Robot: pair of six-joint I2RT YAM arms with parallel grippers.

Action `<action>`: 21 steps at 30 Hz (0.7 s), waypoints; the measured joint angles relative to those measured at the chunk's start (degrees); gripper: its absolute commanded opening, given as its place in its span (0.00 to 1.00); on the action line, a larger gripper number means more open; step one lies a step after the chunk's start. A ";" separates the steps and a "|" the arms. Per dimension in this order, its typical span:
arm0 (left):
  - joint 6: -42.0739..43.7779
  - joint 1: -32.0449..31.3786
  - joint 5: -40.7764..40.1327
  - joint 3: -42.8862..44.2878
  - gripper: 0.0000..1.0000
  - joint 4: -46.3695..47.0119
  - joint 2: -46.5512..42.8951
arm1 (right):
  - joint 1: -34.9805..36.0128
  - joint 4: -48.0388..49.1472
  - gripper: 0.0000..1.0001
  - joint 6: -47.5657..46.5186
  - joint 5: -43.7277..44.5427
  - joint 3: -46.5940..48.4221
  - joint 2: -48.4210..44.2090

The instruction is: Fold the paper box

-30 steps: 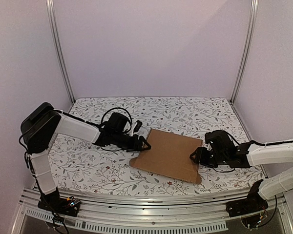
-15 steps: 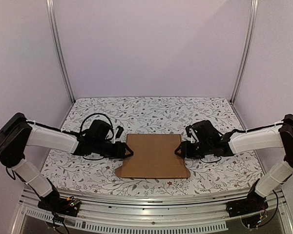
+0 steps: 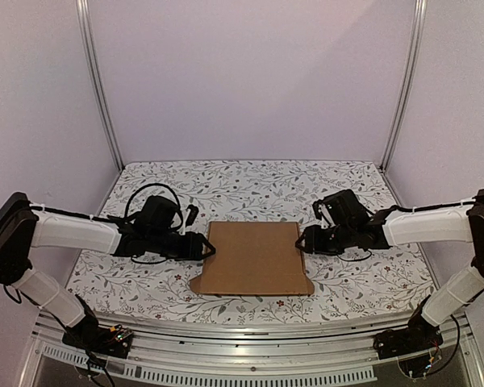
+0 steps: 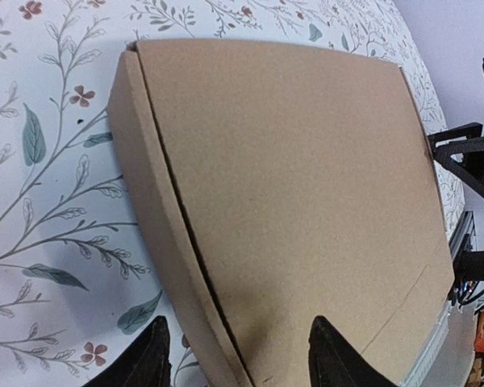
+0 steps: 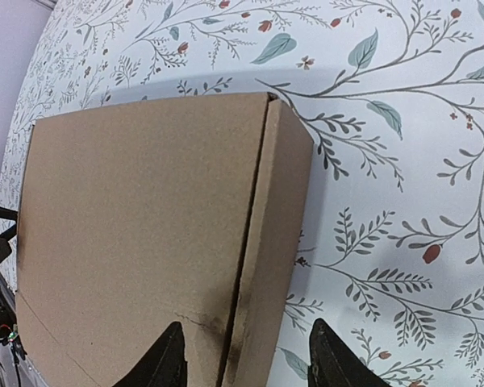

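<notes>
The paper box lies shut and flat in the middle of the table, a plain brown cardboard slab squared to the front edge. My left gripper is at its left side, open. In the left wrist view the black fingertips straddle the left wall of the paper box, one over the cloth, one over the lid; left gripper. My right gripper is at the right side, also open. In the right wrist view the right gripper spans the right wall of the paper box.
A floral tablecloth covers the table. Aluminium posts and pale walls close in the back and sides. A metal rail runs along the front edge by the arm bases.
The box has turned from a skewed lie to square with the front edge. Both arms swung with it to its left and right sides; the right gripper has since drawn back slightly.
</notes>
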 measured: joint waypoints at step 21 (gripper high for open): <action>1.03 0.46 -2.19 -0.07 0.85 -1.29 -4.26 | -1.86 3.39 0.17 -0.90 -3.34 2.32 4.72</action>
